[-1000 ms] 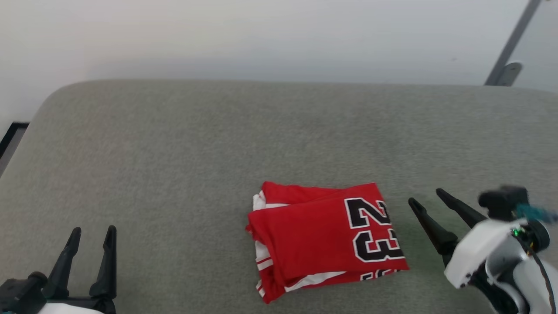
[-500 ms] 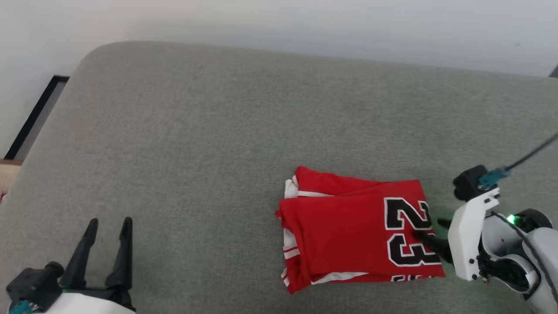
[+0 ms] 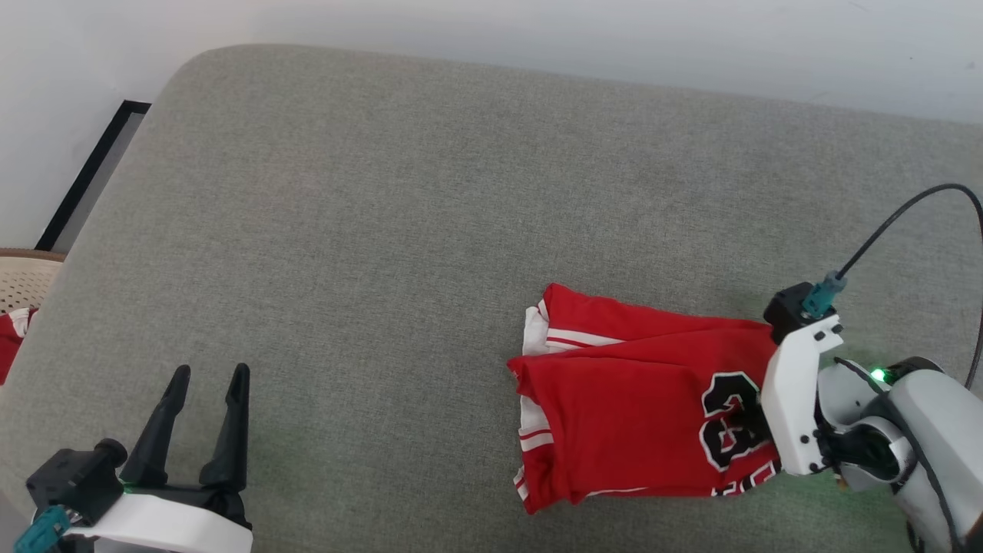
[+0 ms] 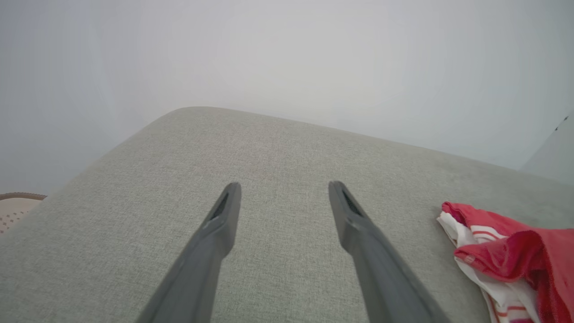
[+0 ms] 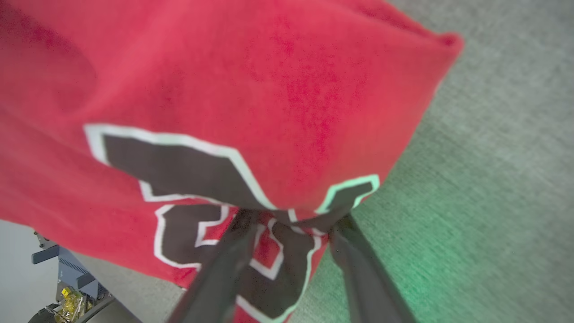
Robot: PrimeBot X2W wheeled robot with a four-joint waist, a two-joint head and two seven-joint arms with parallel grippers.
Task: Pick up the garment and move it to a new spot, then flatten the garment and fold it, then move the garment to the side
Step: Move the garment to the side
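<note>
Nearest, at the lower left: left gripper, fingers spread wide and empty, hovering over the bare grey cushion, well apart from the work. To the lower right: right gripper, pinching a gathered bunch of the garment right at the black, white-outlined number, with the cloth puckered toward the fingertips. Beyond the pinch: rest of the garment lying on the cushion as a compact folded packet, red on top, white striped sleeve trim peeking out at its left end. Judging by that: flattening and folding apparently done. Looks like the opening of the last step, the shift to the side, with carry and set-down yet to come. Farther left, off the cushion's edge: pale perforated basket. Farthest: plain white wall.
</note>
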